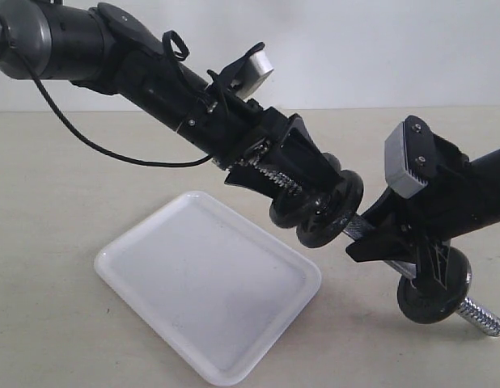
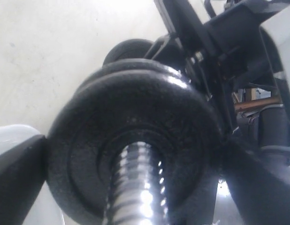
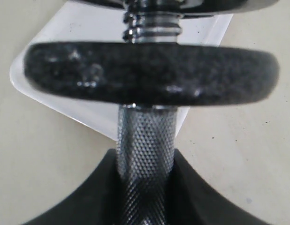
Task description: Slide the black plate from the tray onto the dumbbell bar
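My left gripper (image 1: 308,208) reaches in from the upper left and is open around the black plate (image 1: 287,218), one finger at each side of its rim. In the left wrist view that plate (image 2: 84,140) sits threaded on the dumbbell bar (image 2: 135,183), whose coarse threaded end pokes through the centre hole. A second black disc (image 1: 337,212) sits on the bar just behind it. My right gripper (image 1: 381,239) is shut on the bar's knurled middle (image 3: 146,140). The white tray (image 1: 209,283) lies below with nothing on it.
A third black disc (image 1: 433,293) sits on the bar's lower end, near the bare threaded tip (image 1: 483,317) resting toward the table at the right. The bar slopes down from centre to lower right. Beige tabletop (image 1: 64,186) surrounds the tray.
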`<state>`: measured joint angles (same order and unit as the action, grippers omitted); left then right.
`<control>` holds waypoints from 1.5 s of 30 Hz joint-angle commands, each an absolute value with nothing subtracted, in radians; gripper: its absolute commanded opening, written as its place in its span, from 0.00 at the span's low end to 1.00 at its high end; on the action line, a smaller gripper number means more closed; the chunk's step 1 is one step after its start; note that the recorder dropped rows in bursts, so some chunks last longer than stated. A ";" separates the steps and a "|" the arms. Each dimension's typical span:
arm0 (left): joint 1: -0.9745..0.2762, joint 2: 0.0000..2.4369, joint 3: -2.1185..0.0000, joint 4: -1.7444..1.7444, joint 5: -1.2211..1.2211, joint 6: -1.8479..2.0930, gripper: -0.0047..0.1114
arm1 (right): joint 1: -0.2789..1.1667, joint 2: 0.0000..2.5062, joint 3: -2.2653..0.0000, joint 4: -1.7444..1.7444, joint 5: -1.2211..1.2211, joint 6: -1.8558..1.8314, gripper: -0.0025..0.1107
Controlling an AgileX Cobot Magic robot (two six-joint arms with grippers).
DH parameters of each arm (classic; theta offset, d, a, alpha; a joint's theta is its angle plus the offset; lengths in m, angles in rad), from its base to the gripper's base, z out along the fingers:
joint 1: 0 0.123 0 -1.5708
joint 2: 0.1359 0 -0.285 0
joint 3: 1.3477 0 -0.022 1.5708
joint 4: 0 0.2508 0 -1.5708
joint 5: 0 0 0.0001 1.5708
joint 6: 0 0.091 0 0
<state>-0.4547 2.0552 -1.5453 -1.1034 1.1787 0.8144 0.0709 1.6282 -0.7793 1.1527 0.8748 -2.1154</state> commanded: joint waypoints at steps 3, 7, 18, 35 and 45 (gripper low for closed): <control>-0.464 2.023 -1.559 -1.187 1.221 0.852 0.90 | 0.069 1.587 -0.810 1.387 0.966 -2.111 0.02; -0.464 2.023 -1.559 -1.196 1.221 0.894 0.96 | 0.069 1.587 -0.810 1.387 0.966 -2.111 0.02; -0.460 2.001 -1.559 -1.237 1.221 0.909 0.91 | 0.069 1.587 -0.810 1.399 0.934 -2.103 0.02; -0.450 1.950 -1.559 -1.179 1.221 0.909 0.41 | 0.069 1.587 -0.818 1.494 0.765 -1.970 0.02; -0.450 1.950 -1.559 -1.177 1.221 0.890 0.08 | 0.069 1.587 -0.905 1.452 0.646 -1.752 0.02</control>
